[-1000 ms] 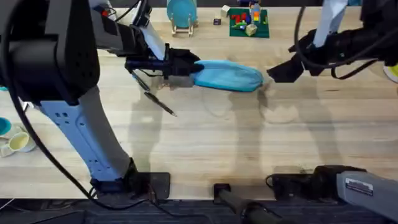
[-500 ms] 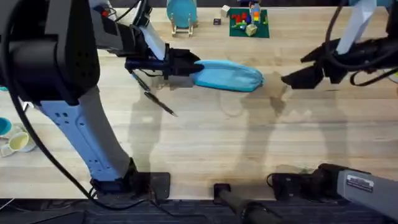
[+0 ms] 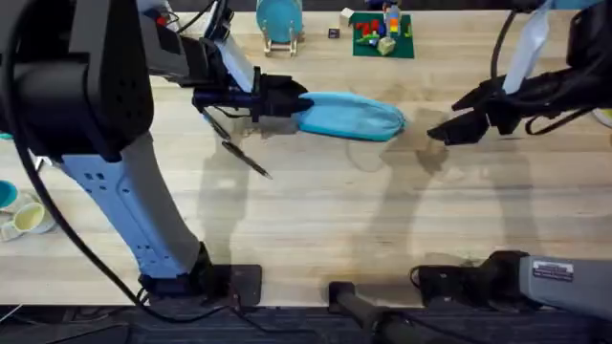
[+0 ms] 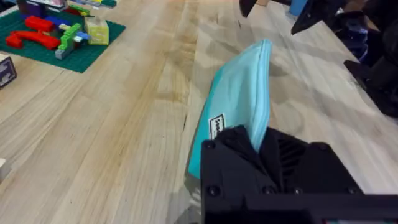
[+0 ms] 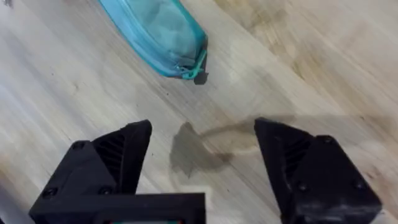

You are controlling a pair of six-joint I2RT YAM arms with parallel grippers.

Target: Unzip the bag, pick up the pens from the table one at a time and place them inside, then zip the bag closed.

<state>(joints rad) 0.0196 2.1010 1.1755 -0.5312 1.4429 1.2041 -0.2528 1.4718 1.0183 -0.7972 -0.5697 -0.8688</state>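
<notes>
The light blue bag (image 3: 352,117) is held up by its left end with its length running left to right. My left gripper (image 3: 290,103) is shut on the bag's left end; in the left wrist view the fabric (image 4: 239,99) runs out from between the black fingers (image 4: 236,146). My right gripper (image 3: 442,130) hangs open a short way right of the bag's other end, touching nothing. The right wrist view shows that end (image 5: 155,34) with its small zipper pull (image 5: 199,70) beyond the spread fingers. One dark pen (image 3: 247,160) lies below-left of the bag. Another pen (image 3: 214,124) lies partly under my left arm.
A round blue disc on a wooden stand (image 3: 279,21) and a green brick plate (image 3: 382,36) sit along the far edge. Small cups (image 3: 24,220) stand at the left edge. Bare wood spreads across the table's middle and front.
My right gripper has drawn back to the right, away from the bag's right end, and sits slightly lower in the overhead view. The bag, the pens and my left gripper have not moved.
</notes>
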